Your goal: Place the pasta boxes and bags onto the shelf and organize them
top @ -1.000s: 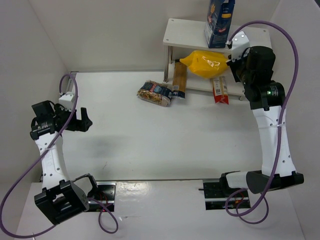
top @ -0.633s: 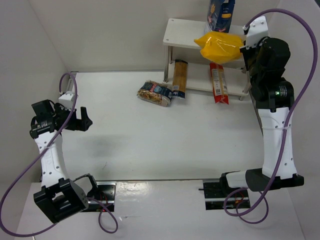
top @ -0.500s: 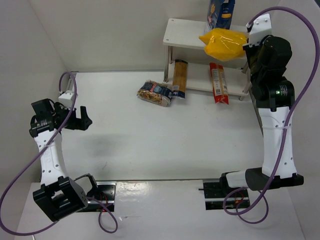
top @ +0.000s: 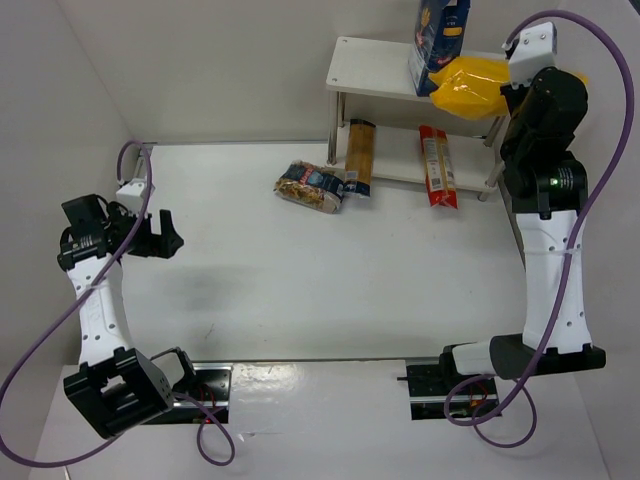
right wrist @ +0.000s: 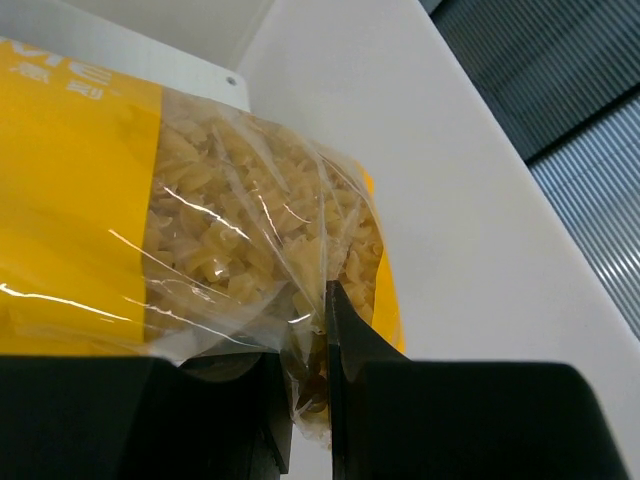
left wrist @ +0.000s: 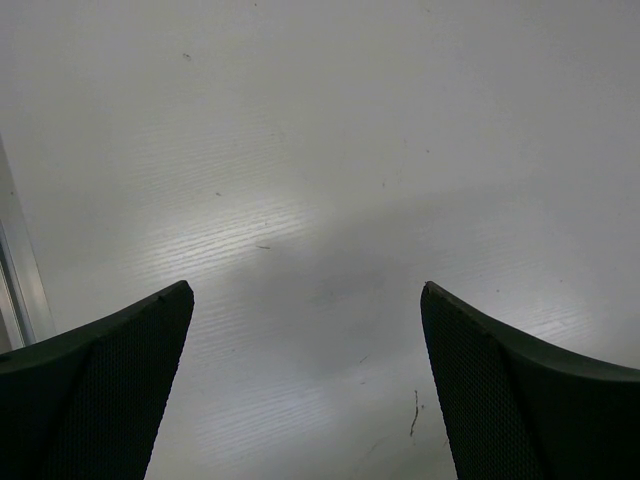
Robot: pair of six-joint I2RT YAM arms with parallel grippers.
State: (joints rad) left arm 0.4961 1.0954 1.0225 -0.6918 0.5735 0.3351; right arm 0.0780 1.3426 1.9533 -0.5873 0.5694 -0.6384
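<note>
Left gripper (top: 168,232): left edge of tabletop (top: 300,290), fingers spread wide, empty.
Small clear bag (top: 312,187): tabletop, before shelf (top: 370,70).
Yellow-and-blue pack (top: 358,158), red pack (top: 437,165): lower board.
Yellow bag (top: 468,85): pinched in right gripper (right wrist: 308,345) over top board, far right corner, beside blue carton (top: 440,35).

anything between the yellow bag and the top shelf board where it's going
Nothing visible under it: the right pincer holds the yellow bag over the top board of the shelf. The dark-blue carton stands on that board at the bag's left end, limiting room leftward.
</note>
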